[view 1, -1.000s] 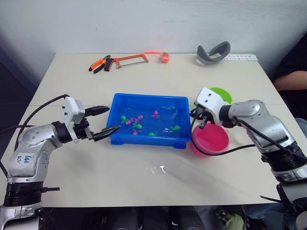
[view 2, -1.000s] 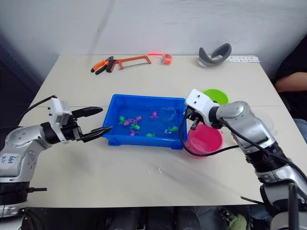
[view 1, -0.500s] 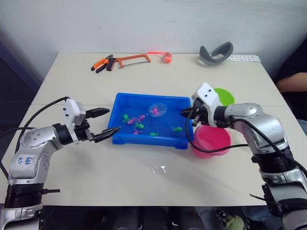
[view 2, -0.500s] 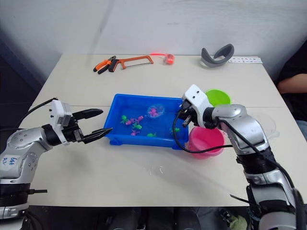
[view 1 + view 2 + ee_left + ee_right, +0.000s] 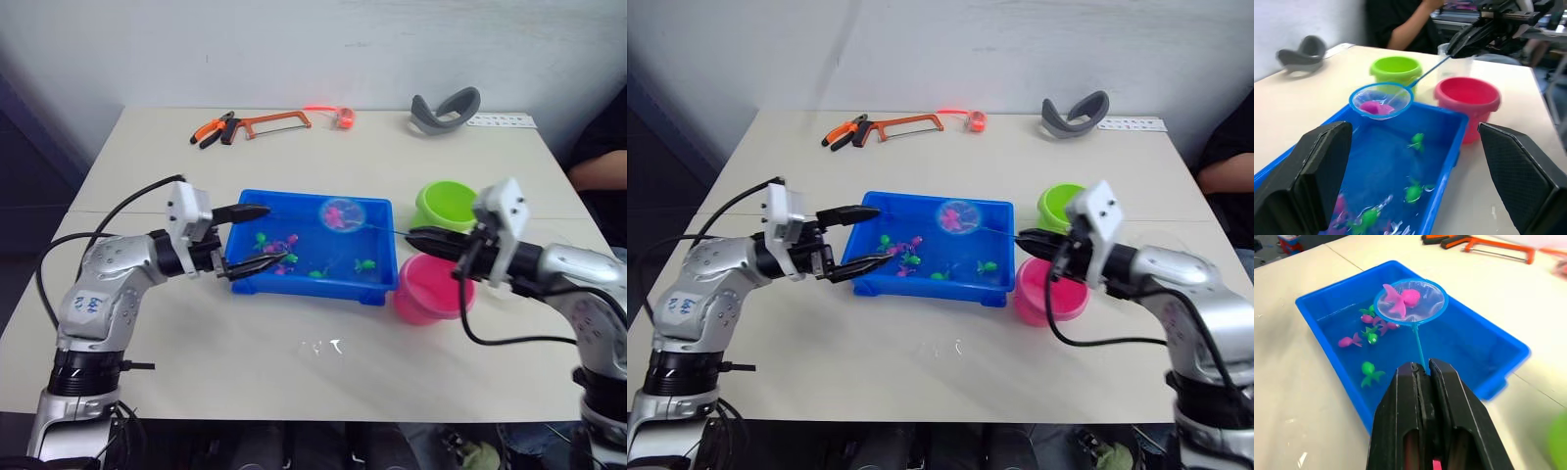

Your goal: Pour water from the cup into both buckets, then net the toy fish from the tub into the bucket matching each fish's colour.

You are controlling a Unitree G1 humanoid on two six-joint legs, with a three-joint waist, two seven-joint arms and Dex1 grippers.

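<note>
Right end effector (image 5: pixel 1429 369) clenches the net (image 5: pixel 1411 301) handle; pink fish (image 5: pixel 1400 297) aloft, blue tub (image 5: pixel 434 285) directly beneath it

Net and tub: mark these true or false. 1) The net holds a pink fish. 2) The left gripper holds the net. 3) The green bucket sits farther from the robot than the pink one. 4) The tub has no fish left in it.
1) True: the net carries a pink fish above the tub.
2) False: the right gripper is shut on its handle; the left gripper is open at the tub's edge.
3) True: the green bucket is behind the pink bucket.
4) False: several fish remain.
</note>
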